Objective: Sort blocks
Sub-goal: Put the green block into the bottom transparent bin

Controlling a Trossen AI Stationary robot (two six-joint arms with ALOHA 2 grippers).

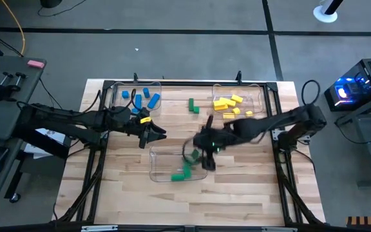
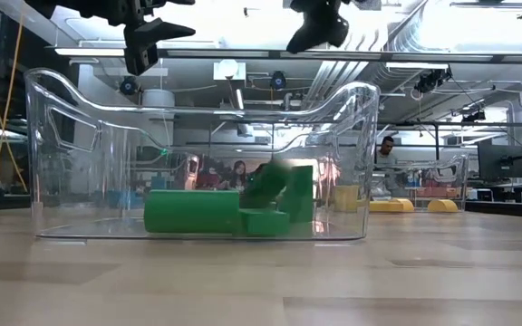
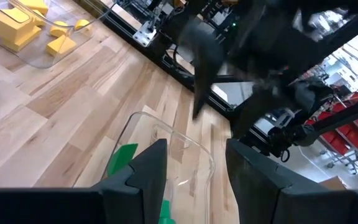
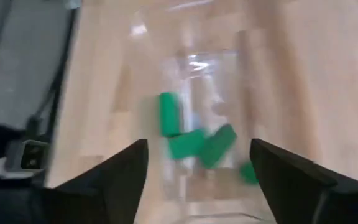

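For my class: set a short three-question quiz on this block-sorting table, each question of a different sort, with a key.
1. True or false: the right pincer hangs open above the near tray.
2. Which colour of blocks lies in the near tray? A yellow, B green, C blue.
3. Fill in: two green blocks lie loose on the table between the tray of blue blocks and the tray of ______ blocks.

Key: 1 true; 2 B; 3 yellow.
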